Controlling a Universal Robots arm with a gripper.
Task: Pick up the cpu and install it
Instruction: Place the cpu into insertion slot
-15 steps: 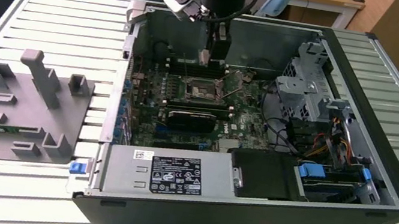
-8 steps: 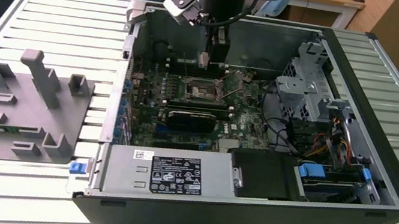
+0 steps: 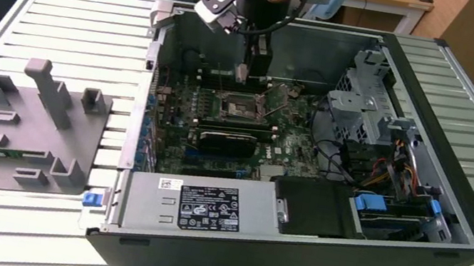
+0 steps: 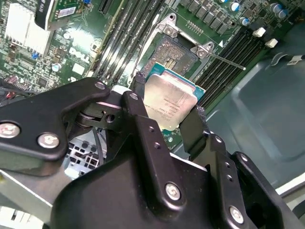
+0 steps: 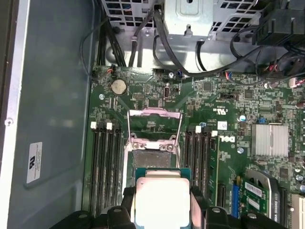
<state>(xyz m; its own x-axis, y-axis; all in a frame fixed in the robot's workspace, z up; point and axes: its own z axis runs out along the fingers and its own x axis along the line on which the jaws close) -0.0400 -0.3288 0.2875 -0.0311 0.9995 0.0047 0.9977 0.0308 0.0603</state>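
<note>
The cpu (image 4: 169, 101), a small square chip with a silver-grey top plate, is pinched by its edges between the black fingers (image 4: 194, 128) of my gripper (image 4: 167, 109), which is shut on it. In the first wrist view the cpu (image 5: 162, 200) hangs just short of the open socket (image 5: 152, 160), whose metal load plate (image 5: 155, 125) stands raised. In the second wrist view the socket (image 4: 174, 50) lies beyond the chip. In the exterior view my gripper (image 3: 247, 71) hovers inside the open computer case (image 3: 444, 135), above the socket (image 3: 243, 110) on the green motherboard.
A long black card (image 3: 231, 139) lies across the board near the socket. Memory slots (image 5: 102, 162) flank the socket. A power supply (image 3: 196, 206), a drive cage (image 3: 364, 96) and cables (image 3: 385, 169) crowd the case. A grey fixture (image 3: 26, 127) sits on the slatted table.
</note>
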